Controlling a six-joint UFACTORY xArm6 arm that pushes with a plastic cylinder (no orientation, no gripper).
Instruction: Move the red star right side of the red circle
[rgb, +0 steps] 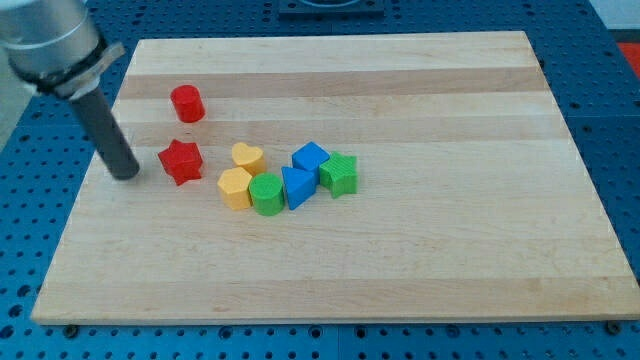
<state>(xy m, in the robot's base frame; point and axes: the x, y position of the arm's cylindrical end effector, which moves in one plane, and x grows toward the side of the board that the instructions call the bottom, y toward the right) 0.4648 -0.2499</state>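
Eight blocks sit on the wooden board (420, 250) in front of you, and two of them matter for your task: the red star (181, 160) lies toward the view's left, and the red circle (187, 103) stands above it, nearer the view's top, the two apart with bare wood between them. You can see that the star is below the circle and slightly to its left, not on its right side. My tip (127, 175) rests on the board just beside the star, on the star's left, with a narrow gap showing between them. You have no pincer to read on this arm; it ends in a plain dark rod, so nothing is grasped or clenched. To the right of the star you will find a tight cluster: a yellow heart (248, 156) at the top left, a yellow block (235, 187) below it, a green cylinder (266, 193) touching that one, a blue triangular block (297, 186) next, a blue cube (310, 157) above, and a green star (340, 173) at the cluster's right end
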